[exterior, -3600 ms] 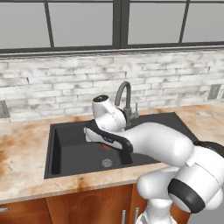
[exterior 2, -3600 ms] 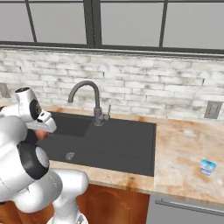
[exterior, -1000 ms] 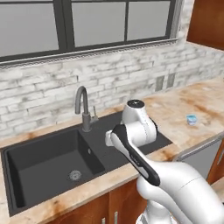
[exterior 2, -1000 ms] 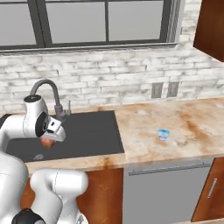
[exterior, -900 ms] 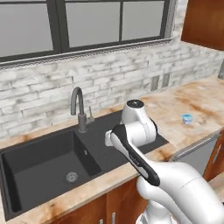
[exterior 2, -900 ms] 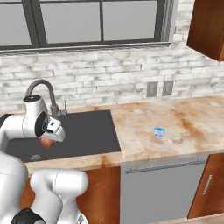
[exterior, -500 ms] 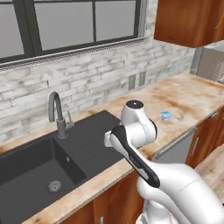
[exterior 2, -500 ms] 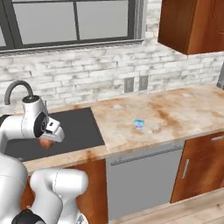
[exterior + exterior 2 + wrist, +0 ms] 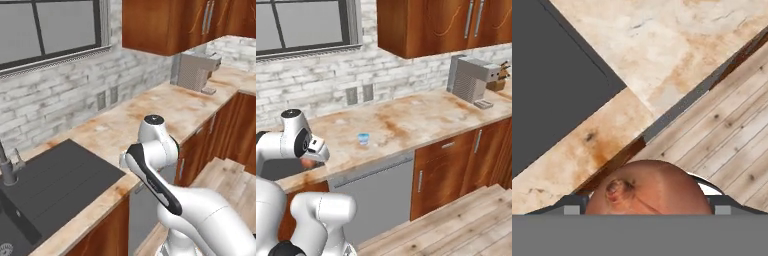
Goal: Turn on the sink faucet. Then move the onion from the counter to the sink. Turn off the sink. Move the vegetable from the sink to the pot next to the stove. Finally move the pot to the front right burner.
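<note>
Step in hand: by my reading, carrying the onion [image 9: 649,187] from the sink [image 9: 55,185] toward the pot beside the stove, with the base on the move.
Onion: sits close under the hand camera, its stem scar facing up; in the right base view a reddish patch [image 9: 307,162] shows just under the gripper [image 9: 312,159], over the near edge of the counter [image 9: 401,122].
Fingers: spread wide around the onion and holding it; the grey tips show on either side of it.
Sink: at the left, its dark basin well behind the hand's line of travel.
How to do it well: keep the hold steady and the hand level while driving, since a round onion could roll out of a loose grip; lower it only once the pot is squarely beneath.
Other things: a small blue cup [image 9: 363,138] on the counter, a silver appliance [image 9: 472,77] at the far right.
Writing: no brand, label or lettering can be read anywhere.
</note>
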